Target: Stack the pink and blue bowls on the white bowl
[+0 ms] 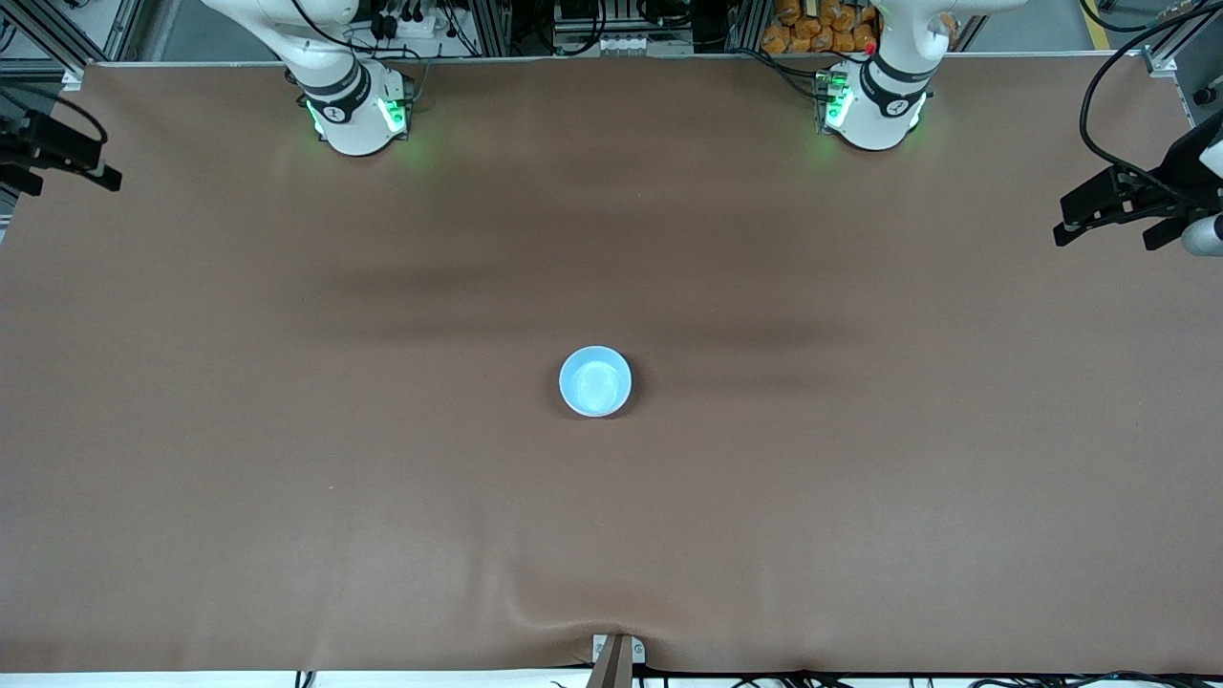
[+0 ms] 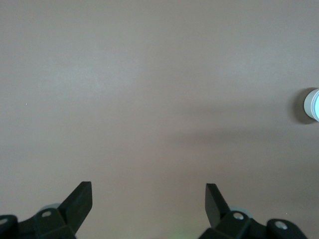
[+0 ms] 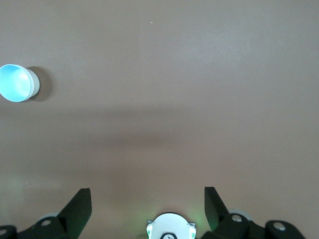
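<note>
Centre of the front view: your blue bowl (image 1: 594,381) sits upright on the brown table (image 1: 287,430), midway between the two arms' ends and in the lower half of the frame's middle band. In the right wrist view it shows at the upper left edge with a sky-blue inside and a pale, whitish outer wall (image 3: 15,82). You cannot tell from these views whether that wall belongs to a second bowl underneath.

The left gripper (image 1: 1104,229) hangs at the frame's edge over the left arm's end of the table, well apart from the bowl. Its fingers (image 2: 79,201) are spread wide with nothing between them.

The right gripper (image 1: 67,177) hangs at the frame's edge over the right arm's end, its fingers (image 3: 79,206) likewise released and spread. The left arm waits while the right arm moves.
</note>
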Controlling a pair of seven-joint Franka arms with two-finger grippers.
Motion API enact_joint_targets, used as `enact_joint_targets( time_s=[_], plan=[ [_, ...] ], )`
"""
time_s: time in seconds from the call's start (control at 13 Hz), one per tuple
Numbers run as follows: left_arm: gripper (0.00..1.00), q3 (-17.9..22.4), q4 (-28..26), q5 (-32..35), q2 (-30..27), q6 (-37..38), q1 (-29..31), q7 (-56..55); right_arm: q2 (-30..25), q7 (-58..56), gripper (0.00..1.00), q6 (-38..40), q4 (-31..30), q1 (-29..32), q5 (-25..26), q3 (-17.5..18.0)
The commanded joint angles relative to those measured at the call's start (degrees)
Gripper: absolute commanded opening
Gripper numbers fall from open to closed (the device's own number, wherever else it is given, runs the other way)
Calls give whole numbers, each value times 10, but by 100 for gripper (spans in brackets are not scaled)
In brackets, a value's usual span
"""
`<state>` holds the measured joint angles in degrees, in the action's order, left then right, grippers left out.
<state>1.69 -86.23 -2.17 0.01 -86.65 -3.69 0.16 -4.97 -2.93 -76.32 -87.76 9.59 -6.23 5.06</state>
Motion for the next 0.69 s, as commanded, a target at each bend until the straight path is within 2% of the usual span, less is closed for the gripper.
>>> enact_joint_targets(
  time_s=[0.0,0.23,0.31,0.46,0.62],
  plan=[
    [100,-3,-24,-10,-21,-17,4,-1,16,66,100,5,15,2,10,55],
    [100,-3,-16,-8,-12,-18,4,8,22,63,100,5,15,1,10,50],
    [100,-3,-11,-8,-5,-18,2,7,22,63,100,5,14,-9,10,38],
    [100,-3,-3,-7,-1,-18,-2,4,22,63,100,4,13,-68,10,-20],
    [100,-3,-3,-6,-2,-18,-2,4,22,63,100,3,12,-76,10,-24]
  ],
)
